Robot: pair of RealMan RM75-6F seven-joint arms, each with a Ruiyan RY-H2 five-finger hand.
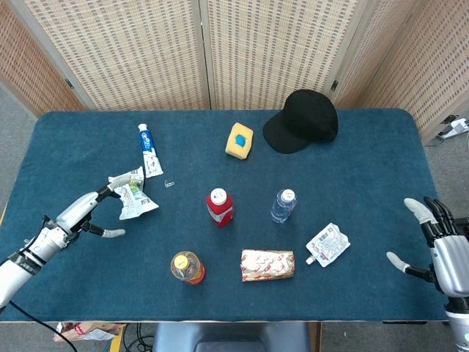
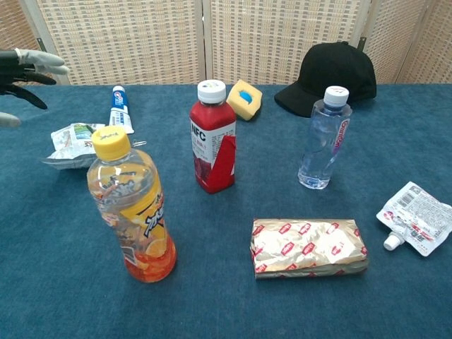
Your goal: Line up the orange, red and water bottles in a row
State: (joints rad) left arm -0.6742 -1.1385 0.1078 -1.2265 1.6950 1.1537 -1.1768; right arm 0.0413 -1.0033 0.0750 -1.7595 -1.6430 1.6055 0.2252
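Orange bottle (image 1: 187,268), red bottle (image 1: 219,207) and water bottle (image 1: 283,206) stand untouched. Left hand (image 1: 82,213) hovers palm-down, fingers released; right hand (image 1: 437,246) raised, fingers spread, grasping nothing.

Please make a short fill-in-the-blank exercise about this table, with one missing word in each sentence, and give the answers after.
1. The orange juice bottle with the yellow cap stands nearer the table's front edge than the ____ juice bottle with the white cap.
2. The clear plastic water bottle stands ____.
3. The yellow sponge lies beside the ____ cap.
4. The left hand holds ____.

Answers: red; upright; black; nothing
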